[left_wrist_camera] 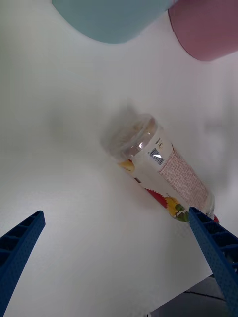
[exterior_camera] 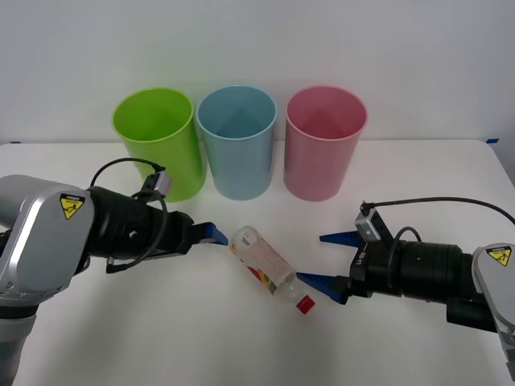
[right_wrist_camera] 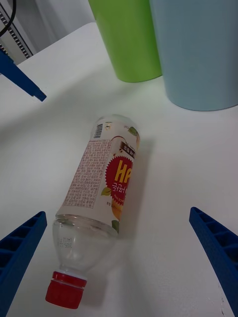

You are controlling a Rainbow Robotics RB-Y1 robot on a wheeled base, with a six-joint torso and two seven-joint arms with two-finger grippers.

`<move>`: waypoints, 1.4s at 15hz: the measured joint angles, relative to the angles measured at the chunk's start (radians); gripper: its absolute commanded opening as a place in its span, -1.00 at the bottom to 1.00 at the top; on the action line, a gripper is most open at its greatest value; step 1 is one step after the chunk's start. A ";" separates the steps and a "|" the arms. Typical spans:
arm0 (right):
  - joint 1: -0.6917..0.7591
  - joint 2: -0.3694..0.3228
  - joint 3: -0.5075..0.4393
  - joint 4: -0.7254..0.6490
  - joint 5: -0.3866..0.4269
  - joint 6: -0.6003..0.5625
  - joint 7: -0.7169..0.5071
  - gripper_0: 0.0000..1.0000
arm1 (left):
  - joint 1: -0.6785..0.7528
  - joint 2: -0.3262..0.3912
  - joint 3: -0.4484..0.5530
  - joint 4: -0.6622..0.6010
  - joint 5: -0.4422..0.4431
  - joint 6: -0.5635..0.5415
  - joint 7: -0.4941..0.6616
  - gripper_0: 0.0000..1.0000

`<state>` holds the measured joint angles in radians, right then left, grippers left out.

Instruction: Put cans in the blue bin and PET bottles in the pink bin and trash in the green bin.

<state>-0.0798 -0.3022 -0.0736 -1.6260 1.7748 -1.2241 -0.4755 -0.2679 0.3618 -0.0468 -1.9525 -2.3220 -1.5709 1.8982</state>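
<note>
The PET bottle (exterior_camera: pixel 265 265) lies on its side on the white table, its red cap (exterior_camera: pixel 305 304) toward me and to the right. My left gripper (exterior_camera: pixel 205 233) hovers open just left of the bottle's base. The right gripper (exterior_camera: pixel 326 260) is open just right of the cap end. In the right wrist view the bottle (right_wrist_camera: pixel 106 183) lies between the open fingers (right_wrist_camera: pixel 20 247). In the left wrist view its base (left_wrist_camera: pixel 131 136) faces the camera. Behind it stand the green bin (exterior_camera: pixel 157 141), the blue bin (exterior_camera: pixel 237 141) and the pink bin (exterior_camera: pixel 326 141). Cans and trash are out of view.
The three bins stand in a tight row near the table's far edge, against a white wall. A small blue tape mark (exterior_camera: pixel 492 141) sits at the far right. There is bare table (exterior_camera: pixel 241 346) in front of the bottle.
</note>
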 measured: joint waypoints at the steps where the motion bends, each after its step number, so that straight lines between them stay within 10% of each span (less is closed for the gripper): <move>1: 0.000 0.000 0.000 0.000 0.000 0.000 0.000 1.00 | 0.018 0.000 0.026 -0.010 0.014 0.000 -0.045 1.00; 21: 0.000 0.000 0.000 0.000 0.000 0.000 0.000 1.00 | 0.396 0.012 0.390 -0.297 0.257 0.000 -0.581 1.00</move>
<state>-0.0797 -0.3022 -0.0736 -1.6260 1.7748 -1.2241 -0.4755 0.1286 0.3743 0.3428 -2.2496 -2.0651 -1.5709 1.3172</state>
